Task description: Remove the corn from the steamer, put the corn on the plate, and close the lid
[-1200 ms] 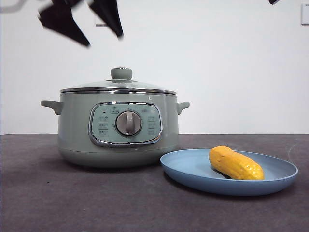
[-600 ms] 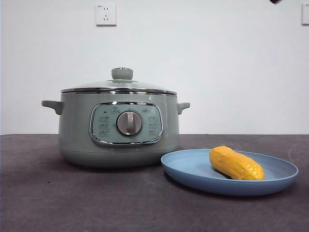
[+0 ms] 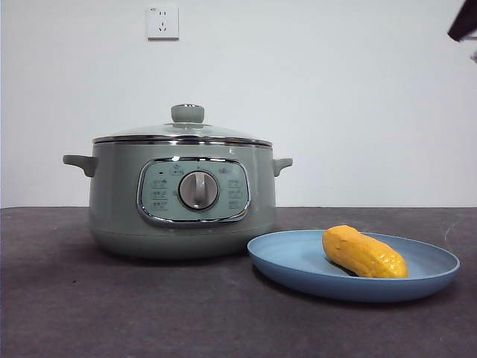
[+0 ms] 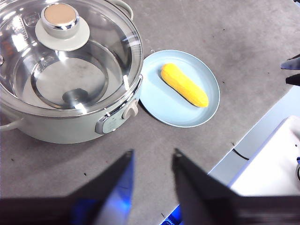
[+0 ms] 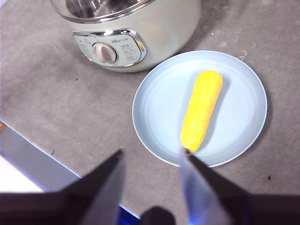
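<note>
The corn (image 3: 364,252) lies on the light-blue plate (image 3: 298,265), right of the steamer (image 3: 182,195). The glass lid (image 3: 186,131) with its green knob sits closed on the steamer. In the left wrist view the lid (image 4: 70,56), plate (image 4: 154,101) and corn (image 4: 184,85) lie far below my left gripper (image 4: 151,157), which is open and empty. In the right wrist view my right gripper (image 5: 151,153) is open and empty, high above the plate (image 5: 154,112) and corn (image 5: 201,110). A black tip of an arm (image 3: 463,24) shows at the front view's top right corner.
A white wall socket (image 3: 162,22) hangs on the back wall above the steamer. The dark grey table (image 3: 112,313) runs across the front. The table's edge and a white surface (image 4: 276,164) show beyond the plate in the left wrist view.
The dark arm above the steamer rose out of the front view. A black arm tip at the top right corner has grown larger. The steamer, lid, plate and corn have not moved.
</note>
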Controlling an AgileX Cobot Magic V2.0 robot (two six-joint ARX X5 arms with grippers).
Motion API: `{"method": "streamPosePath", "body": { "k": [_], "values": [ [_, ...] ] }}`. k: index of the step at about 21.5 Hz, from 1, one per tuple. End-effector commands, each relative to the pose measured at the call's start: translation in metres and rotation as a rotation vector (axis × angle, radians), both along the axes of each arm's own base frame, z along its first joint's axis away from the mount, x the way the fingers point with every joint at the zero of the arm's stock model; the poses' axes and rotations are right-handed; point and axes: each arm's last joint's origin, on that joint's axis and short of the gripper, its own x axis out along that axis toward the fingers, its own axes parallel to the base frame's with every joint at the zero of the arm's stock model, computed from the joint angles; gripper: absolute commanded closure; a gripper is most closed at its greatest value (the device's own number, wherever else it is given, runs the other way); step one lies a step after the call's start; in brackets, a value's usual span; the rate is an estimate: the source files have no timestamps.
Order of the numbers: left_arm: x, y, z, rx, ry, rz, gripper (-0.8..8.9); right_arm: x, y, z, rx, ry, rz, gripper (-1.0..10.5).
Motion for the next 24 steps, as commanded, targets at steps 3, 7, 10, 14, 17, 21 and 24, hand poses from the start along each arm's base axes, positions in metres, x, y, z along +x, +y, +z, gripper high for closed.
{"method": "streamPosePath", "body": {
  "k": [3,7,10,14,17,21,24],
  "values": [
    [0.001,0.000,0.000,0.001,-0.004,0.001,8.18,0.000,0.000,-0.002,-0.006,-0.002,0.006,9.5],
    [0.001,0.000,0.000,0.001,-0.004,0.000,8.18,0.000,0.000,-0.002,-0.006,-0.003,0.006,9.5],
    [0.001,-0.001,0.000,-0.001,-0.007,0.000,8.18,0.000,0.000,-0.002,-0.006,-0.002,0.006,9.5],
    [0.001,-0.001,0.000,-0.001,-0.007,0.000,8.18,0.000,0.000,-0.002,-0.006,-0.003,0.006,9.5],
    [0.001,0.000,0.000,-0.001,-0.006,0.000,8.18,0.000,0.000,-0.002,-0.006,-0.003,0.006,9.5],
    [0.001,-0.001,0.005,0.014,-0.093,-0.021,8.17,0.000,0.000,-0.002,-0.006,-0.003,0.005,9.5],
    [0.005,0.005,0.017,0.031,-0.286,0.009,8.17,0.000,0.000,-0.002,-0.006,-0.003,0.005,9.5]
  ]
}}
